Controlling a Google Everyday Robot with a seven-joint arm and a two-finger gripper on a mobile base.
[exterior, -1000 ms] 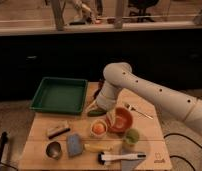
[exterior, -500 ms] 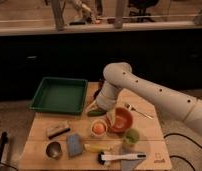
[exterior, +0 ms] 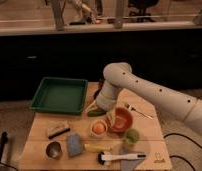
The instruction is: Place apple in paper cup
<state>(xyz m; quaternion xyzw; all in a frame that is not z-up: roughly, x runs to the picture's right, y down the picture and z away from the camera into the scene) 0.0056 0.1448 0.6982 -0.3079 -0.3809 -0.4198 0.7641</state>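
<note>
Apple (exterior: 98,128) in paper cup (exterior: 92,133), tool (exterior: 109,117) just beside

One camera sits high off the near edge of the wooden table (exterior: 154,137) and looks down at a slant toward the far edge and the dark wall behind it. It stands at middle range, so almost the whole tabletop fits. The green tray (exterior: 59,95) lies at the far left corner. The arm (exterior: 159,95) enters from the right, and its gripper (exterior: 110,116) hangs near the table's middle.
</note>
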